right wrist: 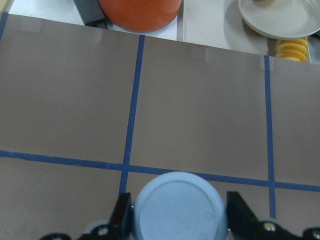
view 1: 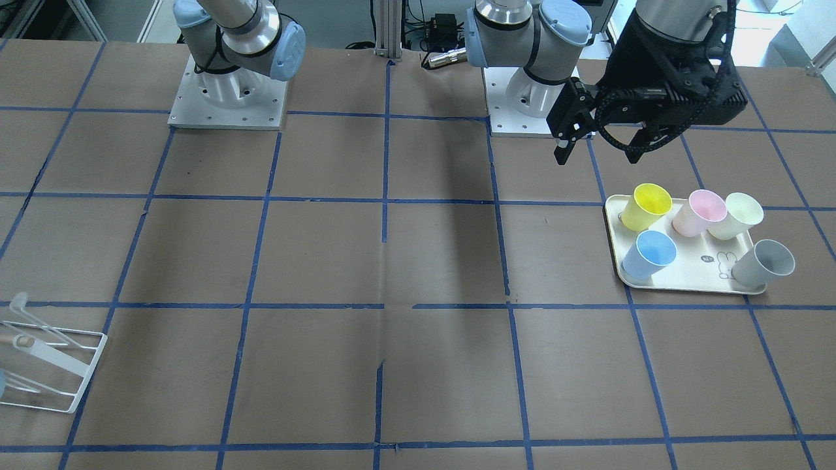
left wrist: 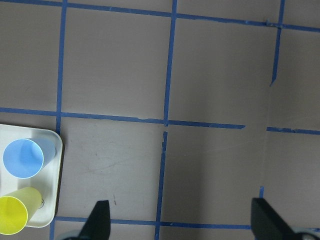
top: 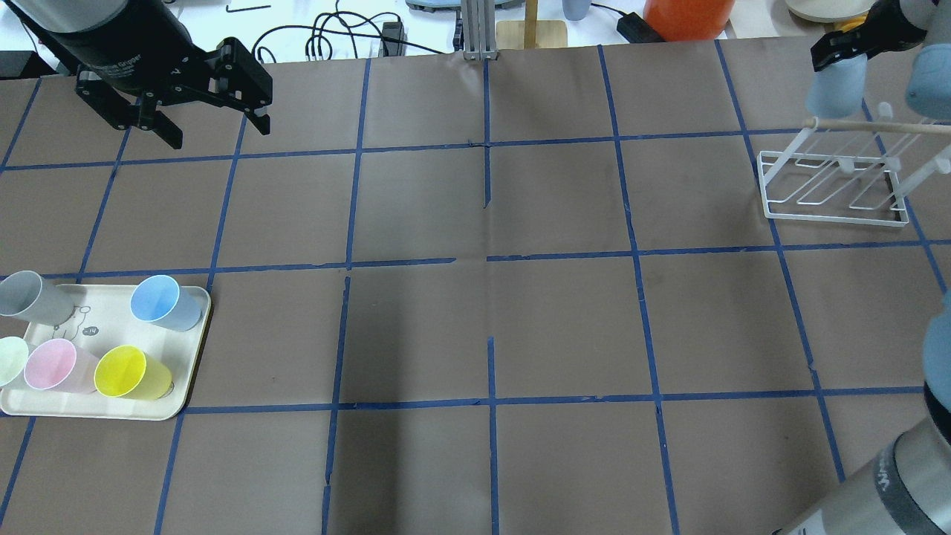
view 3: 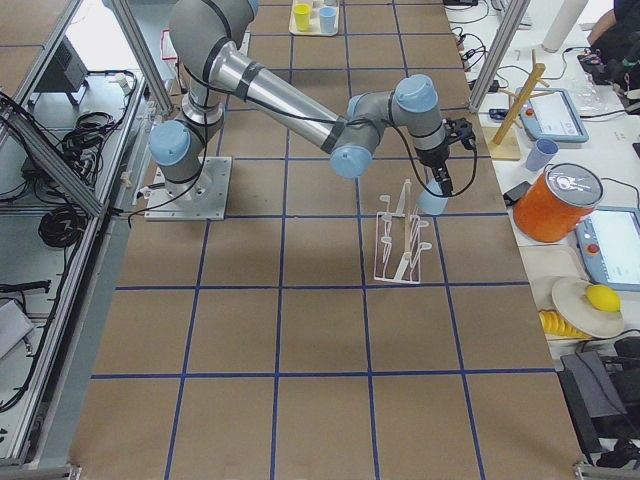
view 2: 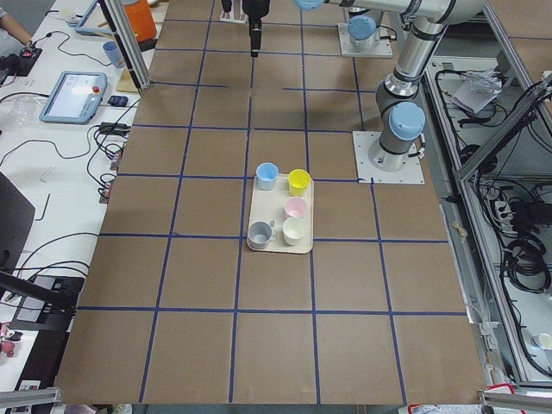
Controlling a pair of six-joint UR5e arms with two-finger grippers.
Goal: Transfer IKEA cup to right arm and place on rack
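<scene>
My right gripper (top: 836, 61) is shut on a pale blue IKEA cup (top: 835, 88) and holds it just above and behind the white wire rack (top: 832, 186), at its left end. In the right wrist view the cup's closed base (right wrist: 175, 205) sits between the fingers (right wrist: 239, 210). The side view shows the cup (view 3: 433, 203) beside the rack's prongs (view 3: 400, 240). A second pale blue cup (top: 165, 302) stands on the cream tray (top: 111, 319). My left gripper (top: 215, 126) is open and empty, high above the table behind the tray.
Yellow (top: 130, 371), pink (top: 52, 365), pale green (top: 11, 360) and grey (top: 26, 295) cups share the tray. A wooden rod (top: 877, 126) runs along the rack's top. An orange container (top: 687, 15) and a wooden stand (top: 531, 30) sit beyond the table's far edge.
</scene>
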